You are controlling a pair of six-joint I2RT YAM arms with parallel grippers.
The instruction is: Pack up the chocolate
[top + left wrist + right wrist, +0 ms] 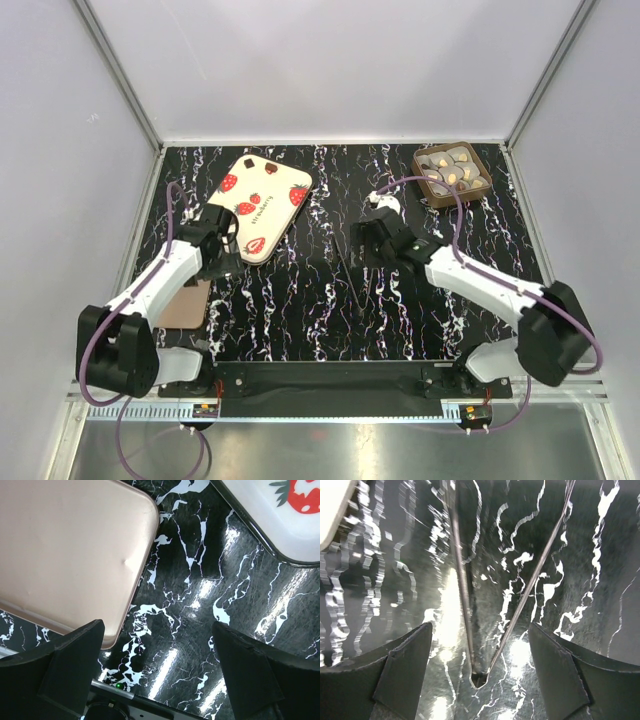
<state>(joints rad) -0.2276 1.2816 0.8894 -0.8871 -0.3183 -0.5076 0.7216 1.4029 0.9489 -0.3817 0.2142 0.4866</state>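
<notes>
Black marbled table fills my view. The strawberry lid lies far left, and a rose-gold tin sits just beside my left gripper, which is spread and empty. The chocolate sits in its brown tray at the far right corner. My right gripper hangs agape over metal tweezers.

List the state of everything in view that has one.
chocolates: sitting in the brown tray, not packed yet
strawberry lid: off, lying flat, print up
beige tin: lying flat, apart from the lid
tongs: lying loose, prongs spread, not gripped
left tool: open, empty
right tool: open, empty, over the tongs
</notes>
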